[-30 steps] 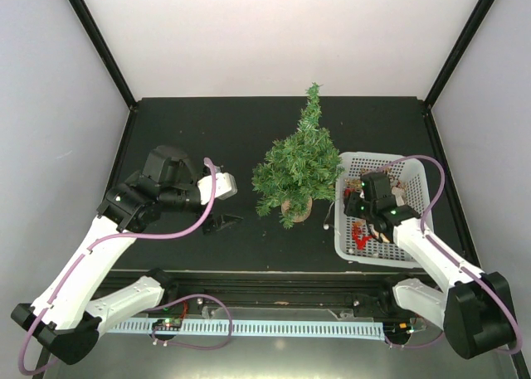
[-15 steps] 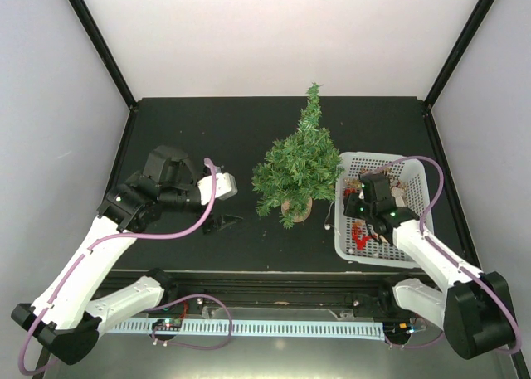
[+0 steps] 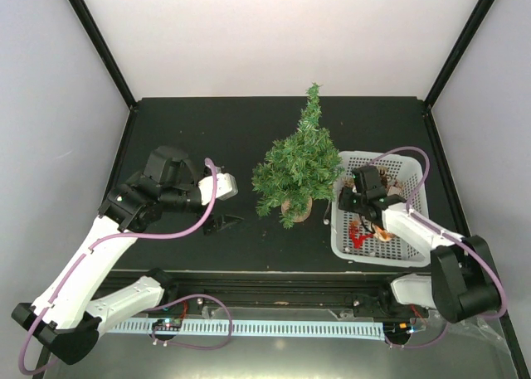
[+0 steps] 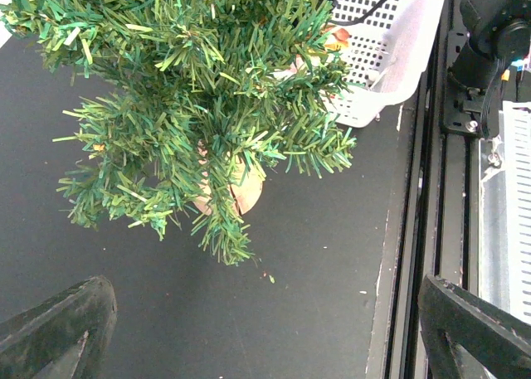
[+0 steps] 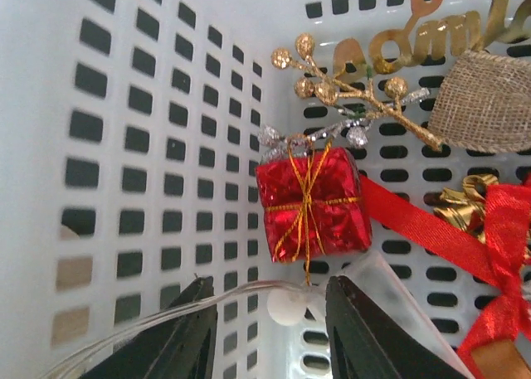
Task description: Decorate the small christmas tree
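Observation:
The small christmas tree (image 3: 299, 165) stands mid-table on its tan wooden base (image 3: 296, 206); no ornament shows on it. In the left wrist view the tree (image 4: 199, 89) fills the top and its base (image 4: 242, 192) shows under the branches. My left gripper (image 3: 222, 223) is open and empty, left of the tree, above bare table (image 4: 265, 346). My right gripper (image 3: 355, 205) is inside the white basket (image 3: 415, 180). It is partly open (image 5: 270, 337) and closing, with a white bead (image 5: 286, 307) on a clear light wire between its fingers. A red gift-box ornament (image 5: 311, 201) lies just beyond the fingertips.
The basket also holds a gold berry sprig (image 5: 357, 89), gold lettering (image 5: 431, 31), a burlap piece (image 5: 489, 101) and a red ribbon (image 5: 465, 238). Its perforated left wall (image 5: 124, 147) is close beside my right gripper. The basket's corner (image 4: 390, 39) sits just right of the tree.
My right gripper has moved left inside the basket, toward its left wall near the tree. The left arm and the tree have not moved.

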Action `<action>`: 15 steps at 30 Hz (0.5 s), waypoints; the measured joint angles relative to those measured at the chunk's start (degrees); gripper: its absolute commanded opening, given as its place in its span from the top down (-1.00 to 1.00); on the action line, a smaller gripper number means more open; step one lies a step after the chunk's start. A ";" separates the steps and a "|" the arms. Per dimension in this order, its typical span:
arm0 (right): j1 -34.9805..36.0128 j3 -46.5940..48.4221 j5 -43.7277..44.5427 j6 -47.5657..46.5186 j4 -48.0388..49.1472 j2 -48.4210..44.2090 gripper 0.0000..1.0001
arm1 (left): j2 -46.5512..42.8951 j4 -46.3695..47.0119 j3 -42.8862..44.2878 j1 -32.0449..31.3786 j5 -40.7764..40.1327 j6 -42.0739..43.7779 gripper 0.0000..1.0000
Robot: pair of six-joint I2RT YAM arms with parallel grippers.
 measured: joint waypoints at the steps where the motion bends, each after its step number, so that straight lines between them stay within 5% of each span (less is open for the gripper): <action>1: 0.00 0.61 0.02 0.20 0.48 1.14 0.37 | 0.00 0.00 0.00 0.00 0.09 0.00 -0.98; 6: 0.02 1.95 0.55 0.98 2.08 3.08 0.80 | 0.00 0.00 0.00 0.00 0.52 0.00 -0.98; 15: 0.02 2.27 3.50 1.57 2.05 -2.29 0.96 | 0.00 0.02 0.00 0.00 0.76 0.00 -0.98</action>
